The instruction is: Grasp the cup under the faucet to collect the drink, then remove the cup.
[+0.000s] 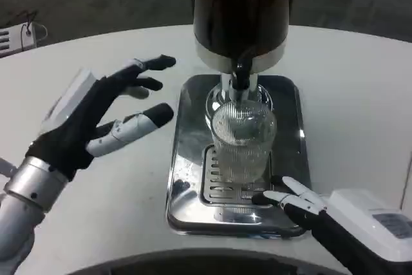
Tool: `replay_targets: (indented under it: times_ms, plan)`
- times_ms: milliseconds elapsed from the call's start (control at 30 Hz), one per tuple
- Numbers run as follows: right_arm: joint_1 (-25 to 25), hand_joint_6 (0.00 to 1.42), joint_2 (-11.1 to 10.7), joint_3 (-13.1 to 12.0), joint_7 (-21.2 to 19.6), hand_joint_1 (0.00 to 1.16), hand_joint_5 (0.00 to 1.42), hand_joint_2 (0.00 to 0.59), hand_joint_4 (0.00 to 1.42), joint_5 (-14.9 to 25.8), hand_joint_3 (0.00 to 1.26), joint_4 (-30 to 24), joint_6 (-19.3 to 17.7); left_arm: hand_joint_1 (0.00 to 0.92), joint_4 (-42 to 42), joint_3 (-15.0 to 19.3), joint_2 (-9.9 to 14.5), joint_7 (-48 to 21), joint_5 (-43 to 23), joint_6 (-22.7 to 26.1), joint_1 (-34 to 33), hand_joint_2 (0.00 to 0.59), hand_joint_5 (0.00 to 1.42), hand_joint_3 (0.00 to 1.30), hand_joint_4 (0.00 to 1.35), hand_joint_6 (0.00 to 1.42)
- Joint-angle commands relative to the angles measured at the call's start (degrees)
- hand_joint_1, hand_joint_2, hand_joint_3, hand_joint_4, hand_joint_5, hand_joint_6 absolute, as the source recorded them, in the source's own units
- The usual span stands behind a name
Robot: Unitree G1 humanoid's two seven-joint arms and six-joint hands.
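Right hand (335, 214) bottom right, low over the counter (77, 49) edge, white back up. Its fingers (283, 196) stretch out flat over the front right corner of the metal drip tray (187, 204), tips well inside the rim; nothing in them, slightly apart. Cannot tell if they touch the tray.

Left hand (90, 120) on the left side, raised above the counter, well apart from the tray's left edge. Palm dark, turned toward the cup, fingers (145, 82) splayed wide, holding nothing. Silver forearm runs off the bottom left corner.

Clear ribbed cup (243, 143) stands upright on the slotted grate (222, 188) in the middle of the tray, directly below the black faucet (240, 75). Neither hand touches it. Liquid level inside: cannot tell.

Behind and above the cup, the dark dispenser (241, 11) body with a silver band around its base, sitting at the far end of the tray.

Far left at the counter edge, a small white object (16, 38) with cables, partly cut by the frame.
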Motion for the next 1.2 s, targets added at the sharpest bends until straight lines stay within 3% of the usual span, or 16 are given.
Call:
replay_targets:
  times_ms: [33,267,433,733,1200]
  plan:
    - [-1.0,0.1,0.1,1.2,-0.6,0.52,0.11,0.46,0.01,-0.8,0.16,0.4,0.5,0.0,-5.0,1.9,0.3,-5.7,-6.9,2.7,0.9,0.036,0.29,0.23,0.18,0.32]
    - [-1.3,0.1,0.1,2.3,-0.5,0.52,0.11,0.46,0.02,-1.7,0.17,0.1,1.1,0.0,-13.2,2.1,-0.5,-12.5,-14.1,9.6,0.1,0.049,0.17,0.12,0.06,0.25]
    - [-1.0,0.1,0.3,2.6,-0.6,0.52,0.11,0.46,0.02,-2.2,0.17,-0.5,1.4,0.0,-18.4,1.0,-2.6,-14.8,-16.5,14.4,-0.5,0.051,0.14,0.08,0.01,0.21]
    - [0.1,0.1,0.4,2.1,-0.8,0.52,0.11,0.46,0.02,-1.8,0.17,-1.2,1.4,0.0,-22.1,-1.2,-5.2,-16.9,-15.7,18.9,-2.0,0.054,0.13,0.07,0.0,0.19]
    - [1.0,0.11,0.4,1.1,-1.1,0.52,0.11,0.46,0.02,-0.6,0.17,-1.6,1.5,0.0,-20.0,-4.7,-7.7,-17.2,-11.2,23.0,-6.9,0.053,0.07,0.02,0.0,0.15]
